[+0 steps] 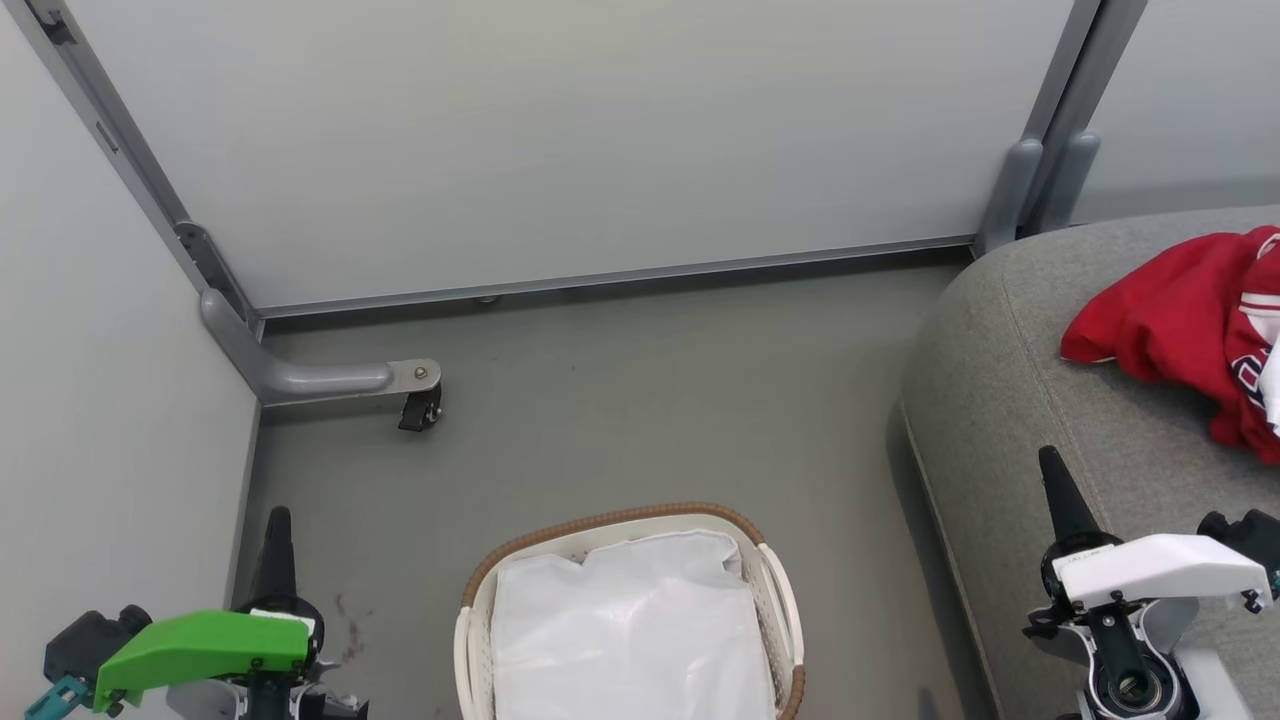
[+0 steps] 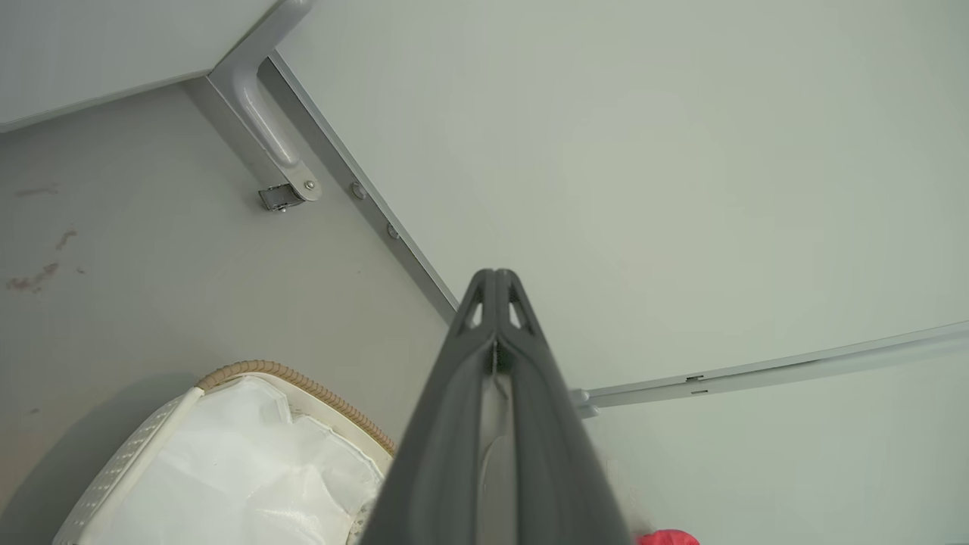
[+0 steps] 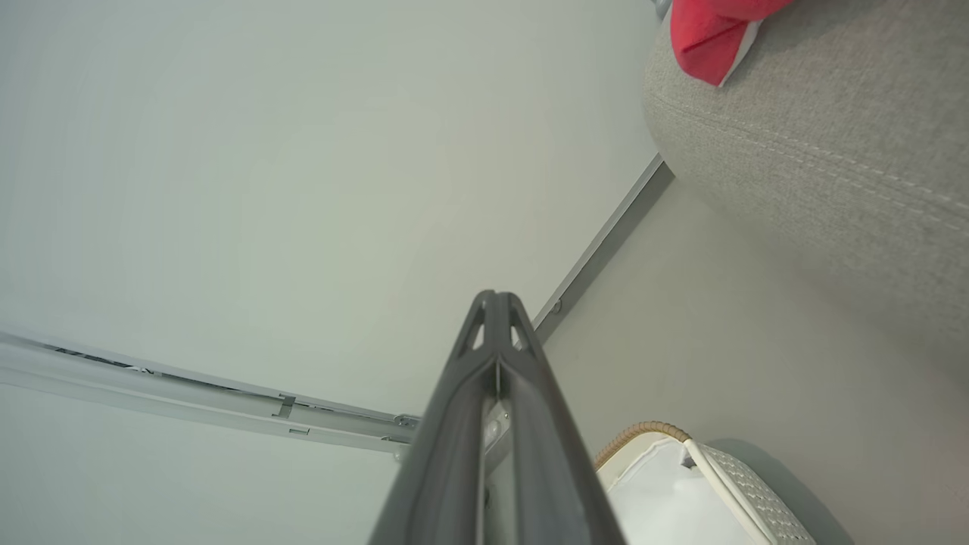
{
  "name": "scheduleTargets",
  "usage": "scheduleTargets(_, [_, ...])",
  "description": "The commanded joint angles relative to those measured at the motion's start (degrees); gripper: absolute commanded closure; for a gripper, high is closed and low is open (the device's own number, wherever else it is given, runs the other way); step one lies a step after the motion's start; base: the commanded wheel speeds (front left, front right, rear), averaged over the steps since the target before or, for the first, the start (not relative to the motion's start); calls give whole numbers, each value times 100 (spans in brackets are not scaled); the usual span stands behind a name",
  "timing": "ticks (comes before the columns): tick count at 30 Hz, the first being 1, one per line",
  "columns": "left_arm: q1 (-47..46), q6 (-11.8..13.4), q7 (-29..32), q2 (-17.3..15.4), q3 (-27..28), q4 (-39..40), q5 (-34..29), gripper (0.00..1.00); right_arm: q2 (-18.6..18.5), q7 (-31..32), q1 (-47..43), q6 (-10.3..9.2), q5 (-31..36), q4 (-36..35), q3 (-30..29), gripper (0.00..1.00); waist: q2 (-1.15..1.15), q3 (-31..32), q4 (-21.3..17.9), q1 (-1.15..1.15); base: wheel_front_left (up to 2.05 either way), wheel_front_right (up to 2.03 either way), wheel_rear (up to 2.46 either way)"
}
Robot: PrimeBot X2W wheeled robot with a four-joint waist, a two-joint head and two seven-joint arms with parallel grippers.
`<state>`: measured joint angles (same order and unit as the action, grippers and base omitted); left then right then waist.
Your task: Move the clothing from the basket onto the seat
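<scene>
My left gripper [image 1: 277,518] is held well above the floor [image 1: 650,400] to the left of the basket [image 1: 620,517]. Its two fingers are pressed together along their length, with nothing between them. My right gripper [image 1: 1052,462] is the same, fingers closed flat on each other and empty, poised above the seat [image 1: 1000,400] near its left edge.

The clothing [image 1: 1180,320] lies in a rumpled red heap on top of the seat, set back from the rounded left edge. It runs out past the right side of my head view, so I cannot tell how far it spreads or how many pieces are in it. I make out white trim and some dark lettering in the folds. As far as I can see, none of it hangs over the seat's edge.

The basket stands on the floor, apart from the seat's left side. Inside it I see the white liner [image 1: 630,620], crumpled, with no red on it. The basket's near end is cut off at the bottom of my head view, so a piece tucked there would escape me.

I judge the moving done, or all but done. The red is on the seat, the basket looks emptied, and both my grippers are free. What is left, if anything, is a check of the basket's hidden near end.
</scene>
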<state>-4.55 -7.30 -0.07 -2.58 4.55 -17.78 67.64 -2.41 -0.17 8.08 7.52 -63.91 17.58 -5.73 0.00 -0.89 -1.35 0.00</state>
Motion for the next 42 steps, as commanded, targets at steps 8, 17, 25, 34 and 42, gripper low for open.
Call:
scheduleTargets(8, [-152, -20, 123, -38, 56, 121, 492, 100, -45, 133, -44, -3, -571, -128, -30, 100, 0, 10, 20, 0, 0, 0, 0])
scheduleTargets(17, [-172, -23, 250, -41, 90, 188, 934, 100, -48, 261, -85, -3, -1077, -183, -44, 100, 0, 22, 41, 0, 0, 0, 0])
scheduleTargets(25, [-175, -25, 352, -42, 120, 231, 1294, 100, -51, 362, -120, -3, -1487, -229, -54, 100, 0, 32, 60, 0, 0, 0, 0])
scheduleTargets(34, [-187, -28, 464, -43, 155, 284, 1717, 100, -56, 475, -154, -4, -1971, -279, -67, 100, 0, 44, 84, 0, 0, 0, 0])
scheduleTargets(42, [-197, -30, 554, -45, 179, 328, 2032, 100, -59, 566, -181, -4, -2330, -319, -78, 100, 0, 54, 103, 0, 0, 0, 0])
